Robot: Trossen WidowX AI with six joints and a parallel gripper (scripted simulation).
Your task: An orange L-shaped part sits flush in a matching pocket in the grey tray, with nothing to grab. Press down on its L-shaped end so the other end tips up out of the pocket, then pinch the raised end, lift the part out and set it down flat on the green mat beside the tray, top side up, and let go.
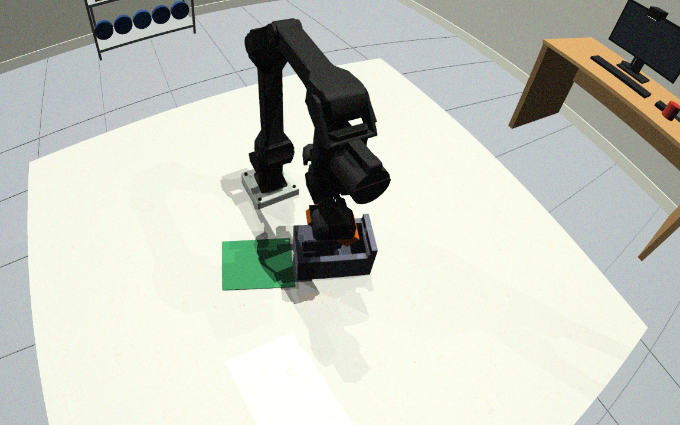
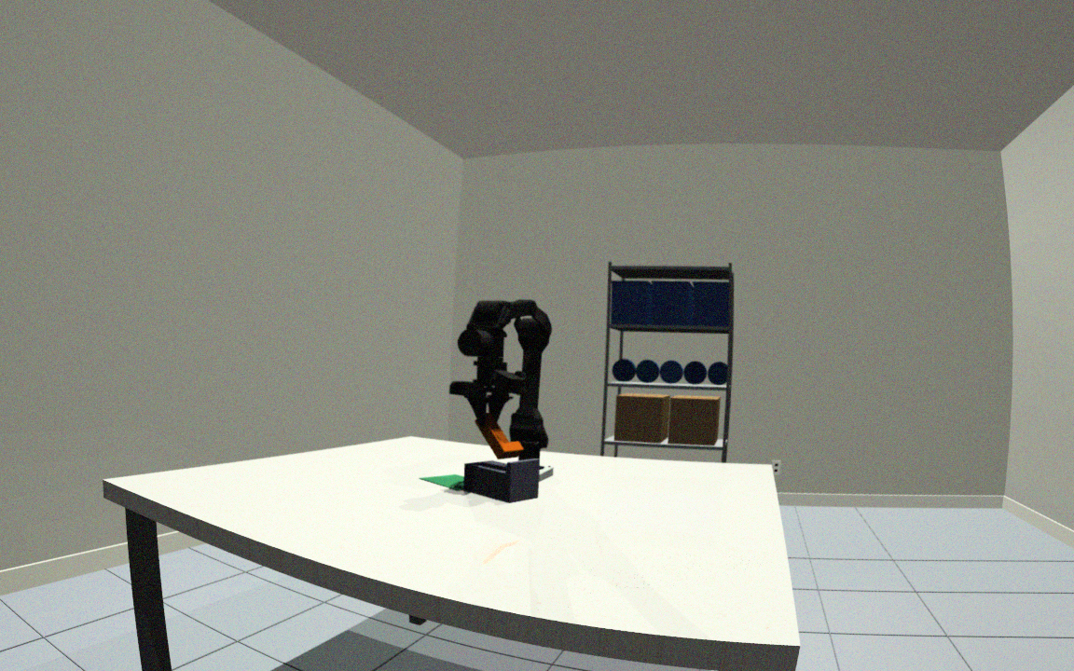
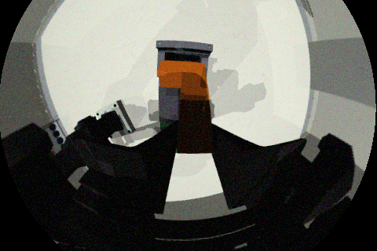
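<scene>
The orange L-shaped part (image 2: 499,439) (image 3: 182,74) is held in the air above the grey tray (image 1: 334,268) (image 2: 501,481) (image 3: 184,45), clear of its pocket. My gripper (image 2: 488,417) (image 3: 192,125) is shut on the part's straight end. The part hangs tilted, its L-shaped end lower and pointing away from the fingers. In the top view the gripper hides most of the part; orange shows at its sides. The green mat (image 1: 242,267) (image 2: 439,479) lies flat on the table against the tray's left side, with no part on it.
The arm's base plate (image 1: 274,198) (image 3: 126,115) stands on the white table (image 1: 437,296) behind the tray and mat. The tray has a raised end wall (image 1: 370,232) on the side away from the mat. A desk and a shelf stand off the table.
</scene>
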